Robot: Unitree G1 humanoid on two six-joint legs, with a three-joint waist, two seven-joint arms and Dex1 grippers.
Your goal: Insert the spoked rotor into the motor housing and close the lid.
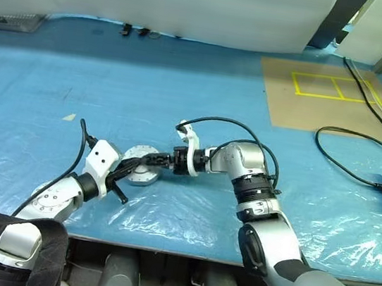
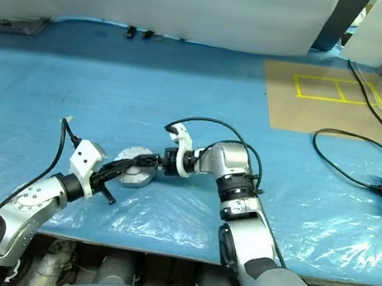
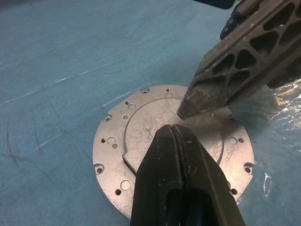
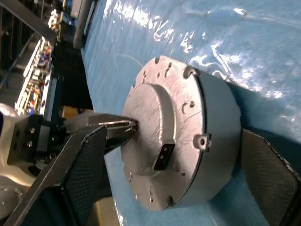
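Right wrist view: motor housing (image 4: 181, 141) is sitting closed on the blue sheet (image 1: 183, 99), near the table's front edge.
Right gripper (image 4: 169, 174): fingers apart, straddling its sides, likely to clamp.
Left gripper (image 3: 176, 141): fingers together, tip pressing its top face, probably steadying.

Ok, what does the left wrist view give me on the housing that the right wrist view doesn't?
Left wrist: the housing's flat face head-on, with a raised centre plate ringed by small holes and one right finger with its tip over that plate. Right wrist: the housing's thick side wall, a dark slot in its face, and the right gripper open, one finger on either side of the housing. Both: the shut left gripper with its tip against the face, and the blue sheet underneath.
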